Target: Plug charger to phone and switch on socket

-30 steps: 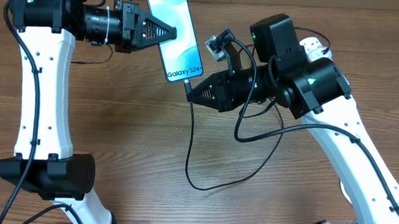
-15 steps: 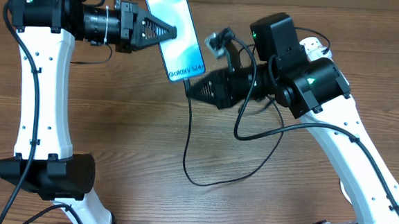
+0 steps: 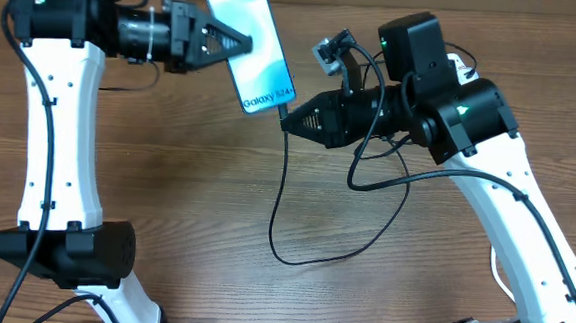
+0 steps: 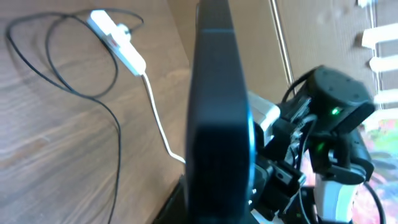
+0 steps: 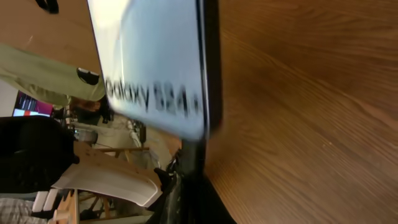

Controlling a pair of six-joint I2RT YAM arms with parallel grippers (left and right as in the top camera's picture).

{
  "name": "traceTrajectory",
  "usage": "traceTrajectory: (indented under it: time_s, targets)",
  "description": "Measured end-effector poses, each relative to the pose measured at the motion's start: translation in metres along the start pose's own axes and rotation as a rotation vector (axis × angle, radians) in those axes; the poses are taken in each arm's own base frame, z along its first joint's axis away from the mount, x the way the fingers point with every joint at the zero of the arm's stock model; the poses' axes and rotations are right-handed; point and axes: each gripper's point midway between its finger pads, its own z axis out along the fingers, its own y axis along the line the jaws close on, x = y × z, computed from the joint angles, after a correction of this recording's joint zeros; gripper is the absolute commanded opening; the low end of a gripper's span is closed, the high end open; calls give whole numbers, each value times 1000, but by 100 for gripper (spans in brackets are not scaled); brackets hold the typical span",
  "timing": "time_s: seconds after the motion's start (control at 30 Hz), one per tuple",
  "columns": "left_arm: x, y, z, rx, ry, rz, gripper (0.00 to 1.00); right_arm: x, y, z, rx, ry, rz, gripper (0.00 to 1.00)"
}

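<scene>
Currently one phone point(image 3: 252, 47), one charger point(image 3: 279, 181), one socket point(image 4: 115, 40) visible

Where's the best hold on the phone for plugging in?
Pinch the phone across its flat faces, coming over the long edge on the side of the left gripper: it's slim, and the short "Galaxy" edge must stay free for the charger.

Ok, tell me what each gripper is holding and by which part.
Left gripper holds the phone by one long edge. Right gripper holds the charger at its connector end, at the phone's bottom edge.
</scene>
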Motion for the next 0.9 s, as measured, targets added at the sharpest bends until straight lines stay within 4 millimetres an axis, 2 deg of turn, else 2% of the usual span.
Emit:
traceTrajectory:
  time_s: [0.23,0.37,0.6,0.9]
  targets:
    - [-13,14,-27,-29,-75,-41,4,3,7,0,-42,15,-29,4]
    - [-10,12,-26,-22,-67,-73,4,6,18,-1,-105,29,-59,4]
    - [-7,6,-25,14,-55,-98,4,9,25,-2,-147,39,-71,4]
    - [0,-3,-9,38,-12,-85,4,9,29,-3,-176,40,-82,4]
